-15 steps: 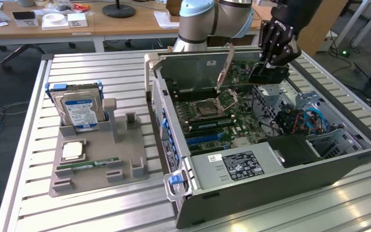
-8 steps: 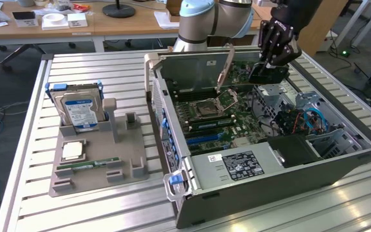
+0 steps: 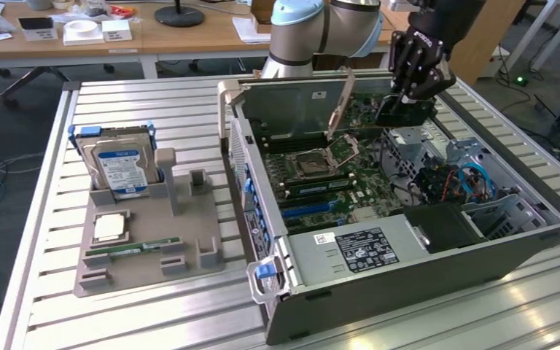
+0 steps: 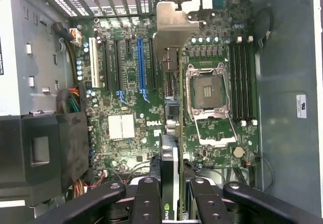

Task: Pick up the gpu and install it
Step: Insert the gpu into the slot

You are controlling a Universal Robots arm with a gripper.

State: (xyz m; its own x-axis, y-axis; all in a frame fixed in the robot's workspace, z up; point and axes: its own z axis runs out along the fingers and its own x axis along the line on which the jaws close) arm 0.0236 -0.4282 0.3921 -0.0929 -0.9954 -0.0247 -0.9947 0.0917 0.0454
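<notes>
My gripper (image 3: 408,100) hangs over the far end of the open computer case (image 3: 397,270), shut on the gpu (image 3: 395,114). The card is held on edge, and its silver bracket (image 3: 341,102) slants up toward the case's back wall. In the wrist view the gpu (image 4: 170,166) runs as a thin edge-on strip from between my fingers (image 4: 146,199) to its bracket (image 4: 174,27). It hovers above the motherboard (image 4: 126,128), between the blue slot (image 4: 142,67) and the processor socket (image 4: 208,93), not seated in any slot.
A grey fixture tray (image 3: 154,266) at the exterior view's left holds a hard drive (image 3: 122,171), a processor chip (image 3: 111,227) and a RAM stick (image 3: 129,250). The case's drive cage and cables (image 3: 450,182) lie below the gripper. A power supply (image 3: 348,248) fills the near end.
</notes>
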